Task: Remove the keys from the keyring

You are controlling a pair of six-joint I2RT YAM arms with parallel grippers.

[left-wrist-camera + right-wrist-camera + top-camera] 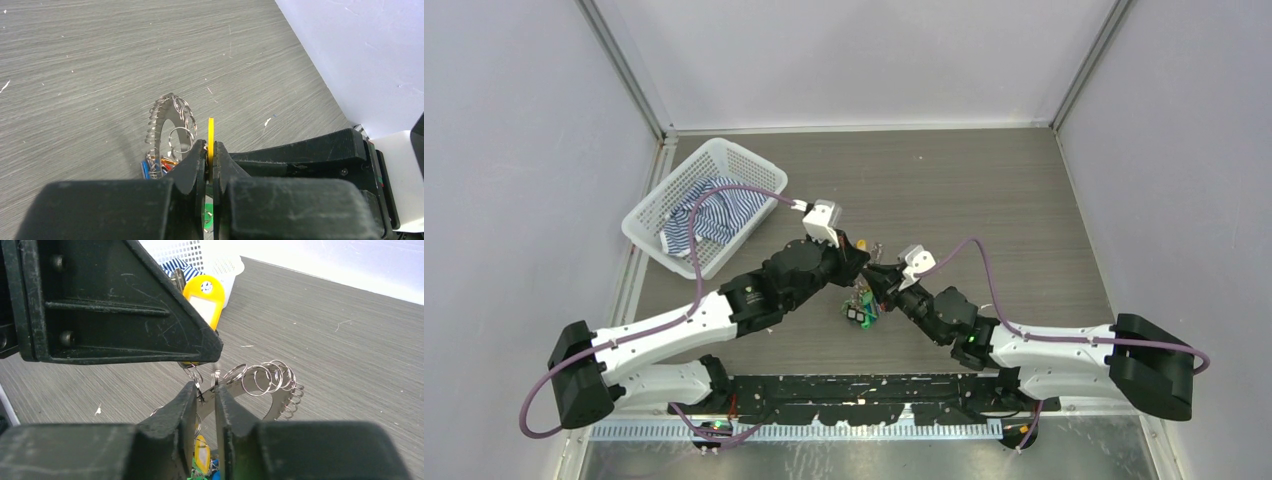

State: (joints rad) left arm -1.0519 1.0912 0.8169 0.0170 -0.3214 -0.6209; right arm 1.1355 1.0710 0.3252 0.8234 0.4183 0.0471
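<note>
Two robot arms reach from the near edge of a dark grey desk (984, 200) and meet near its middle, tips almost touching.

The left gripper (210, 147) is closed tight on a yellow key tag (210, 131). The tag stands on edge between its black fingers, with a thin strip of yellow poking out past the tips.

The keyring (162, 127) sits just beyond those fingertips, close to where both grippers meet. It is a flat, silvery metal ring standing on edge, its rim lined with many small split rings like teeth. The keys (860, 308) bunch together at the part of the ring nearest the arms' bases. They form a small cluster with blue, red, green and yellow heads.

The right gripper (206, 390) comes in from the other side, just below the left one. Its fingers are nearly together with only a narrow slit between them. A small split ring and a thin piece of metal sit in that slit. I cannot tell whether the fingers are pinching them or only surrounding them.

At the far left of the desk, well apart from the arms, a white plastic basket (724, 143) holds a blue-and-white striped cloth (709, 210).
</note>
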